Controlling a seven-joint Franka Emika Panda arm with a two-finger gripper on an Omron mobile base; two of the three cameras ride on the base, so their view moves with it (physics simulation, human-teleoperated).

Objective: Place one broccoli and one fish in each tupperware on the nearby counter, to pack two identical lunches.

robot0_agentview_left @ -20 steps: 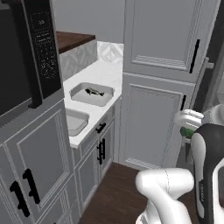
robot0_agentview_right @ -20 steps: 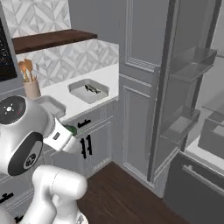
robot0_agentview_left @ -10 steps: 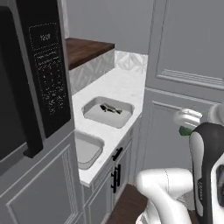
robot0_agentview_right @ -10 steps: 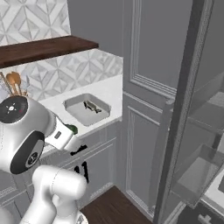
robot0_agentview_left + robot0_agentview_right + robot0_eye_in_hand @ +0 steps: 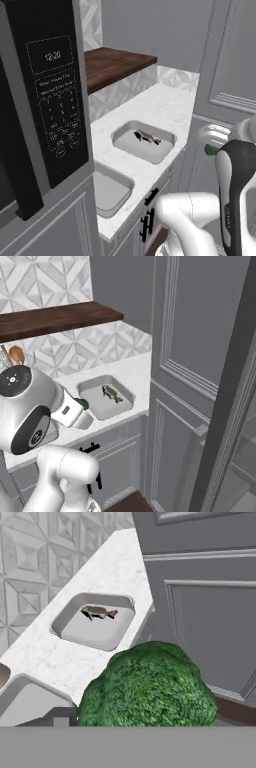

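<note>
On the white counter [image 5: 170,107] stand two light-grey tupperware trays. The farther tupperware [image 5: 125,136] [image 5: 95,406] [image 5: 75,632] holds a small brown-grey fish [image 5: 145,136] [image 5: 111,392] [image 5: 99,612]. The nearer tupperware [image 5: 107,192] [image 5: 25,699] has nothing in it. My gripper [image 5: 212,149] [image 5: 81,404] [image 5: 145,712] is shut on a bumpy green broccoli [image 5: 147,684]. It hangs in front of the counter's edge, short of both trays. The broccoli hides my fingertips in the hand view.
A black microwave [image 5: 45,100] looms at the left, beside the counter. A dark wooden shelf [image 5: 117,62] runs above the counter's back. Tall grey cabinet doors [image 5: 230,75] [image 5: 200,356] rise on the right. Black bar handles [image 5: 148,225] sit under the counter.
The whole picture has shifted: the base has driven closer to the counter, so the trays look larger and nearer. The broccoli stays in my gripper.
</note>
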